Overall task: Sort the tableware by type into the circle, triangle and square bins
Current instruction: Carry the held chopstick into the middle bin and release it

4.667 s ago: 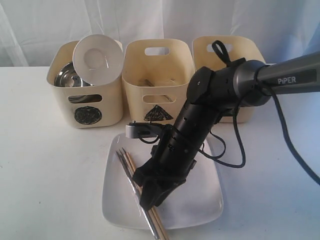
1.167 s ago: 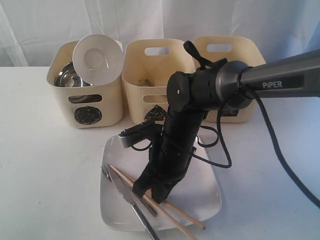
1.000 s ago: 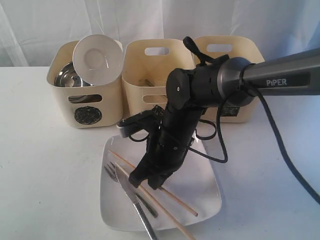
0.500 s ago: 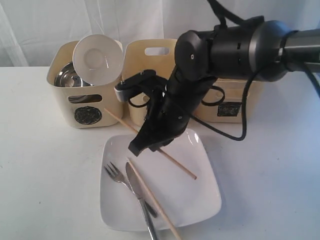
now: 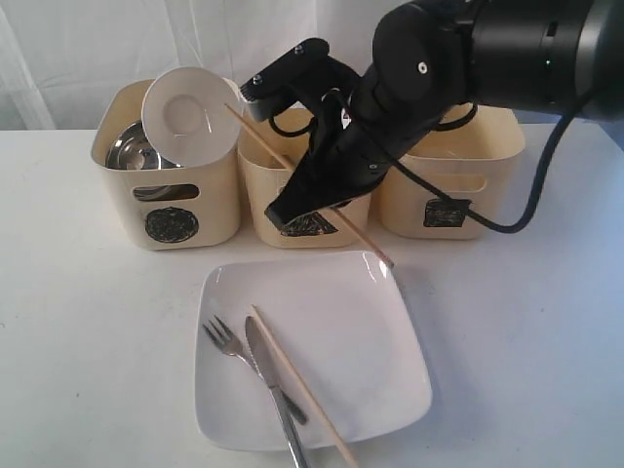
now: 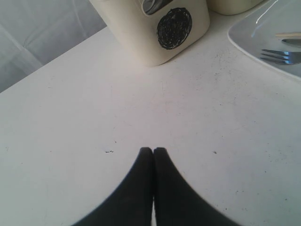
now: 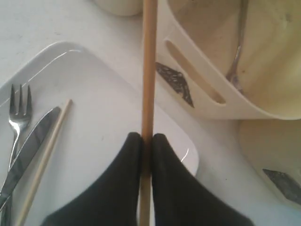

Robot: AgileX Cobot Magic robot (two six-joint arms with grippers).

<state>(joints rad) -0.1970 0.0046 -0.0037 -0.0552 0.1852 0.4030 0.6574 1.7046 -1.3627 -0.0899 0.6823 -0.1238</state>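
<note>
One chopstick (image 5: 261,139) aloft, pinched by the right fingers (image 7: 124,183), slanting before the triangle bin (image 5: 253,177); left fingers (image 6: 141,188) pressed together over the tabletop (image 6: 94,117); thin grip, so it could pivot, clip the rim, drop outside.

The right claw (image 5: 290,212) grips one chopstick (image 5: 375,249), tilted, before the triangle bin (image 5: 255,190).

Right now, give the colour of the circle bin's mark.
Black, scribbled on the cream circle bin; left wrist view shows it best.
</note>
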